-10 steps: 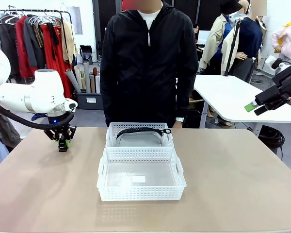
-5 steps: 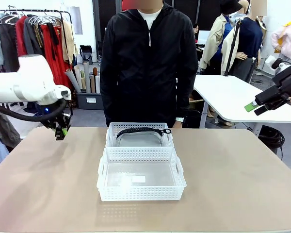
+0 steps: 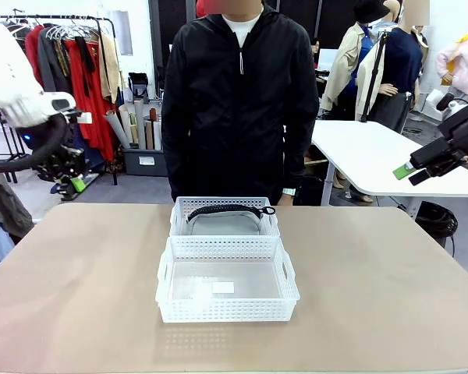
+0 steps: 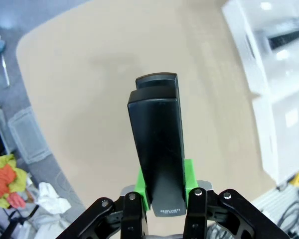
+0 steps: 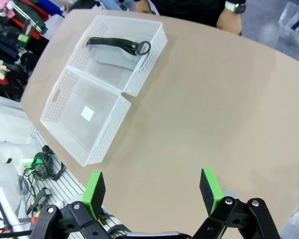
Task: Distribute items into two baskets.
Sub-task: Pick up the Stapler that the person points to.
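The black stapler (image 4: 158, 149) sits clamped between the green-padded fingers of the left gripper (image 3: 72, 185), held up beyond the tabletop's (image 3: 374, 280) left far corner. The grey pouch (image 3: 225, 220) already lies in the far basket (image 3: 225, 209); the near basket (image 3: 227, 310), touching it, looks bare apart from a label. The right gripper (image 5: 152, 195) hangs high at the right, fingers spread and holding nothing. The step in hand seems to be carrying the stapler; next it likely needs swinging over the near basket and lowering inside before release.

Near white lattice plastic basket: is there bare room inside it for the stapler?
Yes. The near white lattice plastic basket holds just a small white label. The far white basket is crowded by the grey fabric pouch. Beige tabletop either side is bare.
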`<state>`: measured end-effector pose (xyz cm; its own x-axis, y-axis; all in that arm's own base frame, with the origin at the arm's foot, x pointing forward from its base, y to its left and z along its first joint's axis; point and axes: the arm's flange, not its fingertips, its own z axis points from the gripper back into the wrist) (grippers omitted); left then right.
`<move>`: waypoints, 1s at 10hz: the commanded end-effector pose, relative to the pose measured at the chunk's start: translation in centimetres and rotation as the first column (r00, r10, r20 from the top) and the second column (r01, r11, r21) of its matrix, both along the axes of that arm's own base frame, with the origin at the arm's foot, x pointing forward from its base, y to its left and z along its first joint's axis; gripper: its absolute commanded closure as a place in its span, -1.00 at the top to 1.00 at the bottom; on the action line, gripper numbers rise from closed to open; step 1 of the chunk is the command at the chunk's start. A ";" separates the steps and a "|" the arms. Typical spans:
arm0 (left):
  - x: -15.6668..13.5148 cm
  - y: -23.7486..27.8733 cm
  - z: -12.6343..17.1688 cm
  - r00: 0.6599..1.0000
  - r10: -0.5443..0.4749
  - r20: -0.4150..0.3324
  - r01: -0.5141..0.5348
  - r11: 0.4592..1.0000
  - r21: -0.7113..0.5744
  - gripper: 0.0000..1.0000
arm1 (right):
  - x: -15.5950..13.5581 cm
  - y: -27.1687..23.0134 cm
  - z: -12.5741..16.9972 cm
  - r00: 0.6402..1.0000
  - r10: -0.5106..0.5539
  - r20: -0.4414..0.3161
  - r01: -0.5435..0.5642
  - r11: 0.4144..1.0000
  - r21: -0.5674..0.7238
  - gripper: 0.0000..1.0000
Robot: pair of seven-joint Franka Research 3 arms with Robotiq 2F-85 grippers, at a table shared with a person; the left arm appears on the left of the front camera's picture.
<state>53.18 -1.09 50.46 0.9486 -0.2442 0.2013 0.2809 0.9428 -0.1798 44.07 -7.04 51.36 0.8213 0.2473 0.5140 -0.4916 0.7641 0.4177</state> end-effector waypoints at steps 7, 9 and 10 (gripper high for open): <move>-6.3 -0.3 5.2 0.937 -0.341 -0.071 0.348 0.929 0.128 -1.00 | 0.0 0.0 0.1 1.000 0.000 0.003 0.000 1.000 0.003 1.00; -6.2 -1.0 5.7 0.968 -0.243 -0.063 0.250 0.956 0.156 -1.00 | 0.0 0.0 0.1 1.000 0.000 0.003 0.000 1.000 0.003 1.00; -6.2 -1.0 5.7 0.968 -0.243 -0.063 0.250 0.956 0.156 -1.00 | 0.0 0.0 0.1 1.000 0.000 0.003 0.000 1.000 0.003 1.00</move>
